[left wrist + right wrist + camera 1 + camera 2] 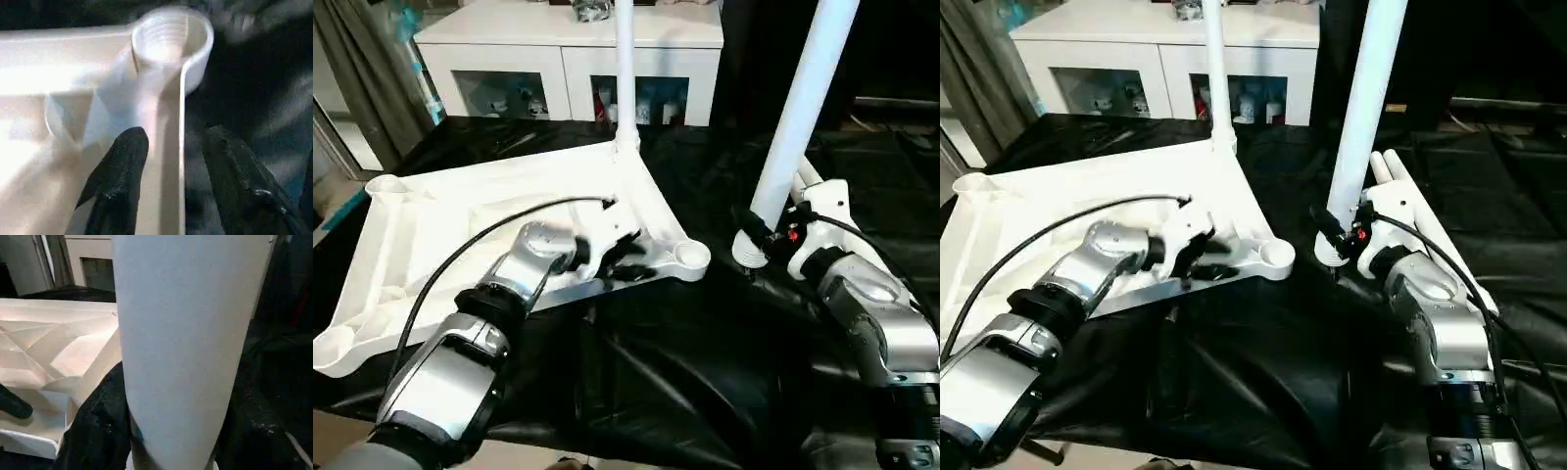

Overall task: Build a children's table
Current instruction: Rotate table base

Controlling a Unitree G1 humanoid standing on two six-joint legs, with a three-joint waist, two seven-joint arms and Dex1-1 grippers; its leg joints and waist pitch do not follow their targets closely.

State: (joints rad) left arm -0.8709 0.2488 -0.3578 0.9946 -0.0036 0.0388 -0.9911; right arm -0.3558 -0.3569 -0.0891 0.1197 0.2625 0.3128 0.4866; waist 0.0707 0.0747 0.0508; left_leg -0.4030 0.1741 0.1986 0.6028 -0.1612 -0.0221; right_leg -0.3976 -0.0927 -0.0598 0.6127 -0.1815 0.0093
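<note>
Between the left end effector's [628, 257] black fingers [120, 166] the tabletop's [460, 211] edge rib is sitting, corner socket [690, 257] just ahead; fingers are straddling it, can't tell if they're actually gripping. Right end effector [766, 233] is clamping a leg [803, 108] held in the air above the black-covered counter [705, 362], just beside that socket. Another leg [625, 69] is standing in the far corner.

White cabinet [570, 44] behind black-draped surface [685, 362]; grey curtain [374, 69].
</note>
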